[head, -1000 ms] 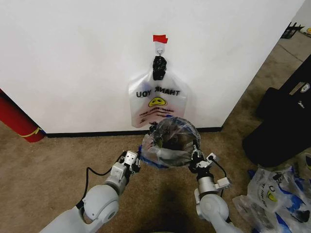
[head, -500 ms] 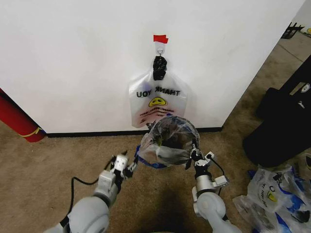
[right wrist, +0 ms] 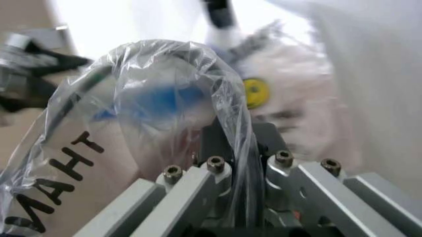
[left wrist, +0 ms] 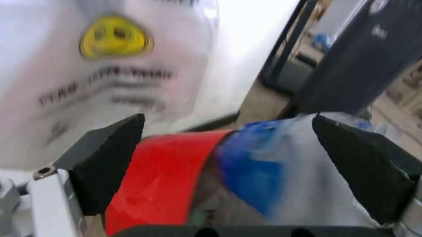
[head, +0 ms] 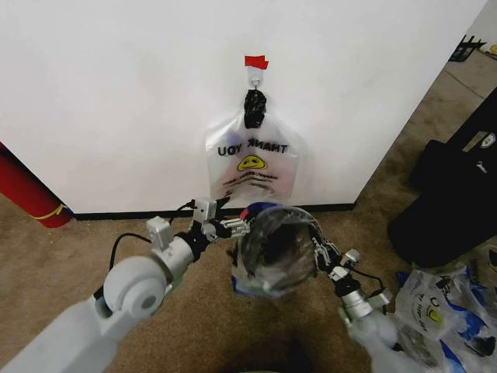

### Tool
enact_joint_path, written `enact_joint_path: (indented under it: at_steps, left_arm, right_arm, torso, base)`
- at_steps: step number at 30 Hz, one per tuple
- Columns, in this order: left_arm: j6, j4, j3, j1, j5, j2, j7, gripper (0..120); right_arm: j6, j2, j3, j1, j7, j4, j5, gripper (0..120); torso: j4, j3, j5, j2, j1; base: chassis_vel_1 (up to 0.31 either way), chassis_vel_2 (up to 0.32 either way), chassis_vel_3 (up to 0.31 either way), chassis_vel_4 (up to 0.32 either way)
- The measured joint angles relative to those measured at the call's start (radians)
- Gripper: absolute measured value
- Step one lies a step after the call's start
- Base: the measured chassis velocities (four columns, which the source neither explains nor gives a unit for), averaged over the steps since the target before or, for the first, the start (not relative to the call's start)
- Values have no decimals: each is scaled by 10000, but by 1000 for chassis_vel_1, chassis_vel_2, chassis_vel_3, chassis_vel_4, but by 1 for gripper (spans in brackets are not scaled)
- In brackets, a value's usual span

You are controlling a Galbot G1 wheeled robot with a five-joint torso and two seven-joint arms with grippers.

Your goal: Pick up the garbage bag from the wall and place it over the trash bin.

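Head view shows the garbage bag draped over the trash bin, which sits on the carpet floor just in front of the wall. The thin plastic covers the mesh rim and hangs down the side that faces the robot, with a blue patch low at its front.

On the left side of the bin, the left gripper reaches in from the left arm and its tips are at the bag edge near the rim. In the left wrist view its 2 dark fingers stand wide apart, and between them lie a blue and whitish part of the garbage bag and a red surface; the jaws are spread and they do not pinch anything.

On the right side of the bin, the right gripper is against the plastic. In the right wrist view a fold of the clear plastic runs down between the metal fingers, so the jaws look pressed together on the garbage bag.

On the wall, above the bin, a white bag printed THANK YOU with a yellow smiley hangs from a small hook, under a strip of red tape. More plastic bags lie on the floor at the right, near a big black case.
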Motion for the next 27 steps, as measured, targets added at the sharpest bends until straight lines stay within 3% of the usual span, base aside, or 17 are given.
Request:
enact_joint_path:
  at_steps: [8,19,27]
  left_arm:
    - [754,307,84,35,479,89,402,100]
    - [838,364,-36,163,851,158,536,100]
    - [-122,1189,124,128,2839,-35,790,100]
  right_arm:
    - [-56,-88,212,-47,-588,46,28,0]
    - [1,-85,230,-176,-356,278,8,0]
    - [-94,-65,109,-380,-357,712,47,0]
  torso:
    - [1,-1,0,0,0]
    - [1,-2,2,0,-1]
    - [2,-1,0,0,-1]
  base:
    - [0,0,0,0]
    - [0,0,0,0]
    - [0,0,0,0]
